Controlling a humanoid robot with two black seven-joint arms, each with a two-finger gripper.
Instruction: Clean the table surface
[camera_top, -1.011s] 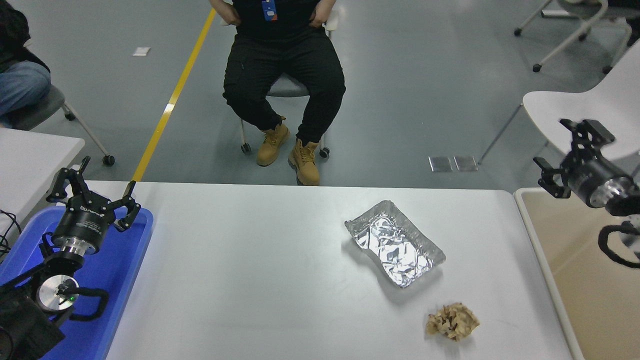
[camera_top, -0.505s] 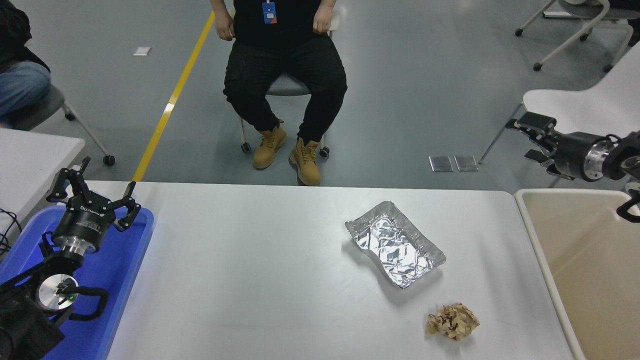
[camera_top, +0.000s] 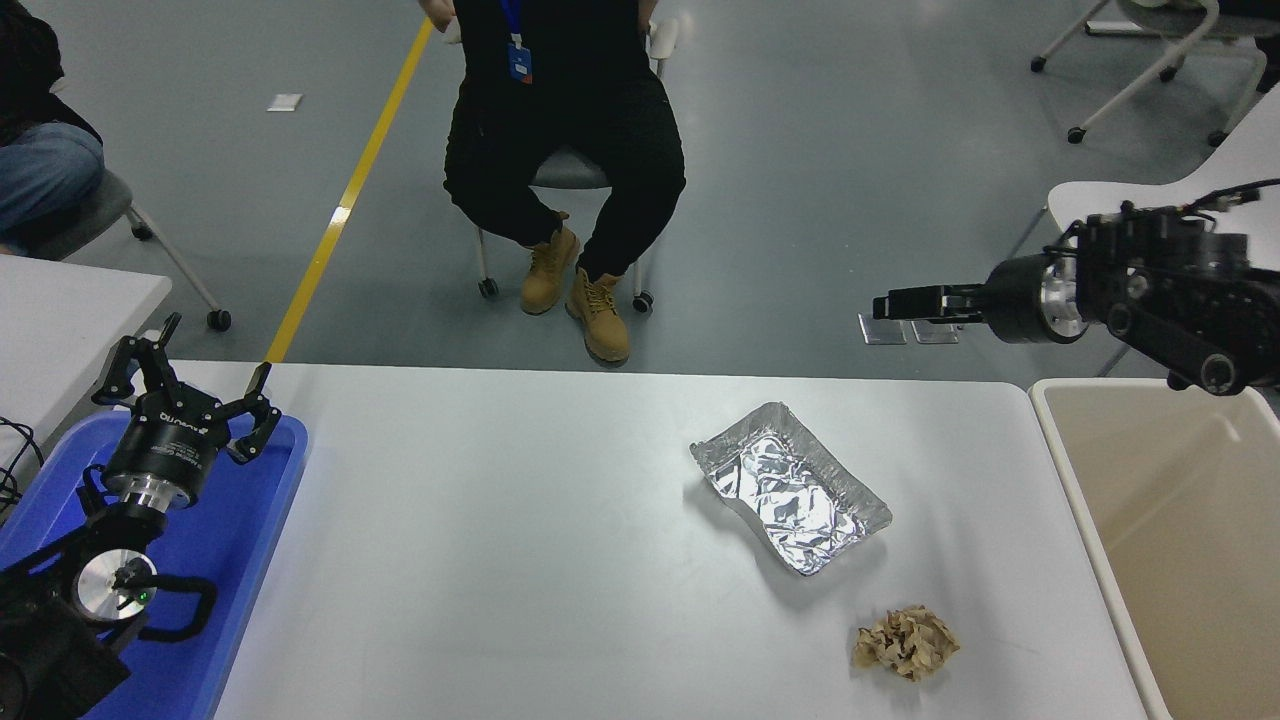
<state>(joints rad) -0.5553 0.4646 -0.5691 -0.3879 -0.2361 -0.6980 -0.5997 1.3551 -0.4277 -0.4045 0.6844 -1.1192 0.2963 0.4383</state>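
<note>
My right tool (camera_top: 885, 304) hangs out past the far edge of the counter, slanting about halfway down and pointing to my left; seen edge-on, its fingers look drawn together, yet I cannot tell for certain how far apart they stand, and it has hold of nothing. My left tool (camera_top: 185, 385) is parked over the blue tray (camera_top: 262, 520) with its fingers spread, empty.

Below and nearer to me than the right tool spreads the table surface (camera_top: 500, 540), a broad, hard, matte white counter; it needs no gripping, only clearing. Under the arm behind the tool sits the beige bin (camera_top: 1180, 520). Down from the tool lies the foil tray (camera_top: 790, 487), which I judge light, thin and easily dented, best pinched at a rim wall. Nearer me, beyond it, is the crumpled brown paper (camera_top: 905, 642), soft and weightless by the look, to be taken across its middle from above.
</note>
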